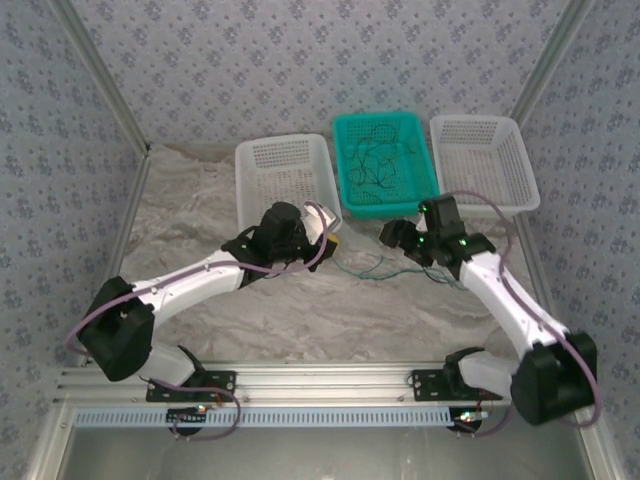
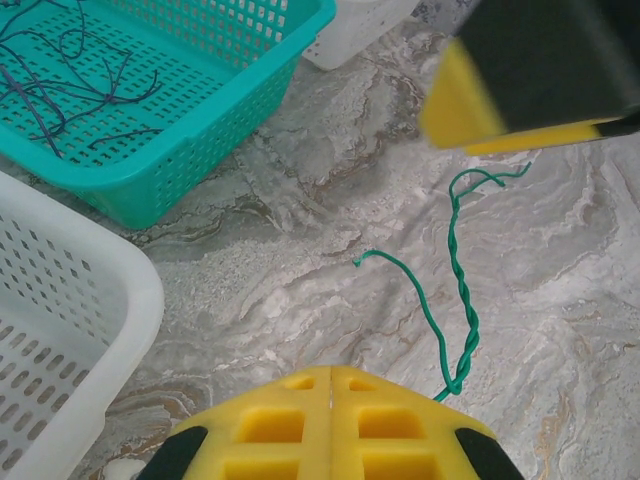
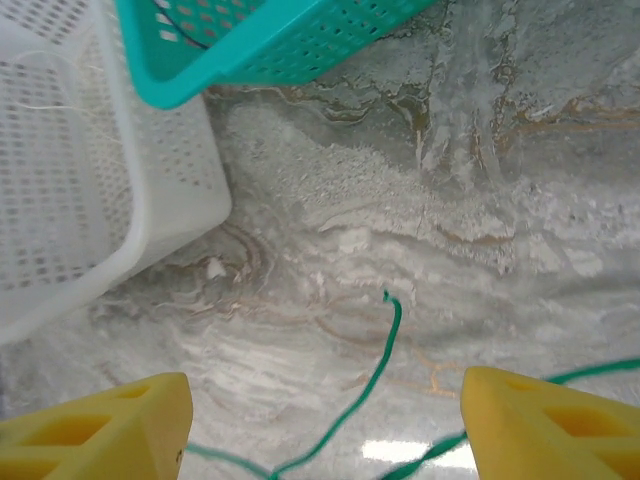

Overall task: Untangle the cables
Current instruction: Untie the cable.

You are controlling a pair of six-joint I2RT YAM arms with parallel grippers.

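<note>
1. Cables (image 1: 375, 165) mostly lie heaped in the teal basket (image 1: 385, 213), beyond both hands on the tabletop (image 1: 200, 210). One white basket (image 1: 285, 170) stands beyond the left hand and another beyond the right.
2. The left hand (image 2: 330, 372) is shut tight, pad against pad. The right hand (image 3: 325, 400) faces it with its fingers spread wide.
3. A green twisted pair (image 2: 465, 300) runs out from beside the left hand's right pad toward the right hand. One of its loose ends lies between the right hand's open fingers. Whether the left hand actually pins it, I cannot tell.
4. The step looks like separating this one pair, with most of the heap untouched. Next, the right hand likely needs to close on a single green strand and draw it away, so the twist unwinds rather than tightens.
</note>
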